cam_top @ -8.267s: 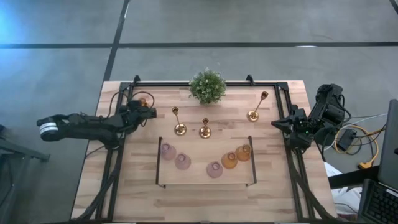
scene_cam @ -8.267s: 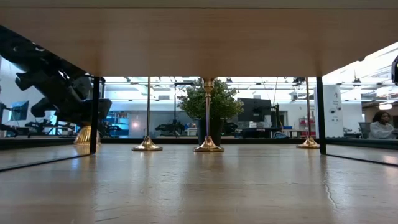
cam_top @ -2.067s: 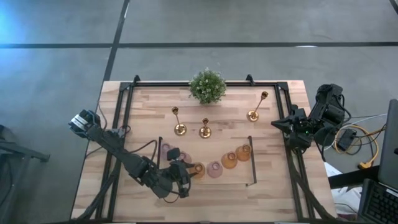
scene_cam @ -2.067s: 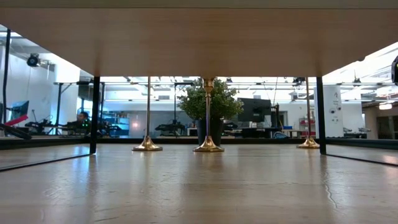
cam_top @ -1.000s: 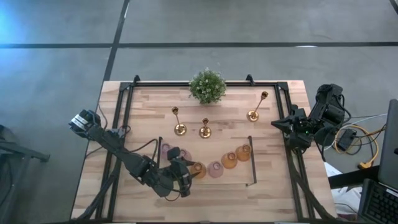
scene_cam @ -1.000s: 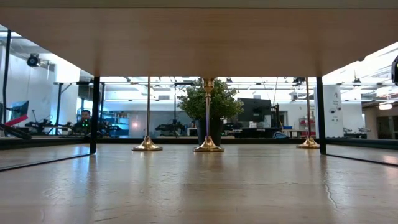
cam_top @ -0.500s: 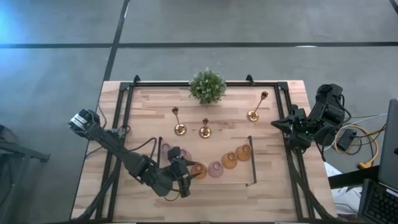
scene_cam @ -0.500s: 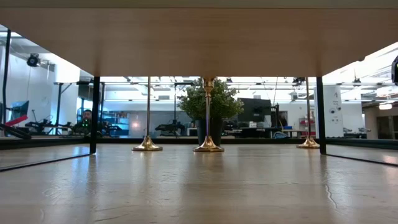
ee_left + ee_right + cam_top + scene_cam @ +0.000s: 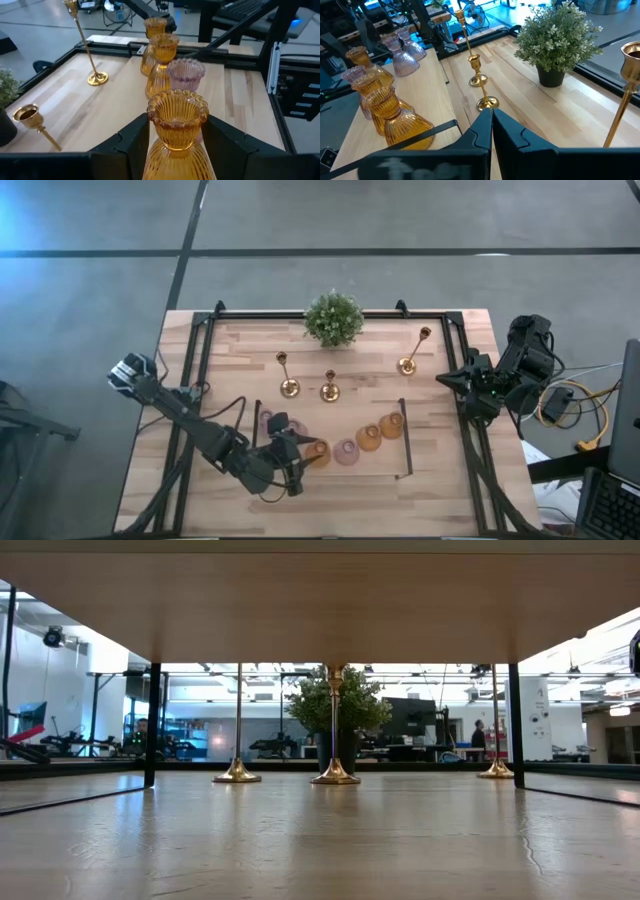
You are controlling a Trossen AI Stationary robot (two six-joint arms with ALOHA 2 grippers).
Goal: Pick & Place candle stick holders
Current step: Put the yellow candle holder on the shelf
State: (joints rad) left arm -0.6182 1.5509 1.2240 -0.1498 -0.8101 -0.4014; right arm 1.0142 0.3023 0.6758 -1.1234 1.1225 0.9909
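Observation:
Several glass cups stand in a curved row on a raised wooden shelf (image 9: 300, 472): pink cups (image 9: 268, 422) (image 9: 345, 452) and amber cups (image 9: 369, 438) (image 9: 391, 424). My left gripper (image 9: 308, 453) comes in from the shelf's near left, part open around another amber cup (image 9: 177, 125) in that row. Three gold candlesticks (image 9: 288, 386) (image 9: 330, 391) (image 9: 408, 364) stand on their round bases on the table beyond the shelf. My right gripper (image 9: 446, 378) waits shut at the table's right edge. My left gripper has the amber cup between its two fingers (image 9: 131, 141), one on each side of the ribbed neck (image 9: 176, 146) under the scalloped rim. The fingers come nearly level from the near left. The cup stands upright; whether its foot is off the shelf I cannot tell.
A bushy green potted plant (image 9: 334, 318) stands at the table's far middle. A black frame (image 9: 205, 330) runs round the table. The shelf rests on dark legs (image 9: 152, 725) (image 9: 514, 725). The nearest pink cup (image 9: 185, 73) stands just past the one between my left fingers.
My left gripper has risen and come across from the table's left side to the shelf, bringing the amber cup. The other cups and the candlesticks have kept their places.

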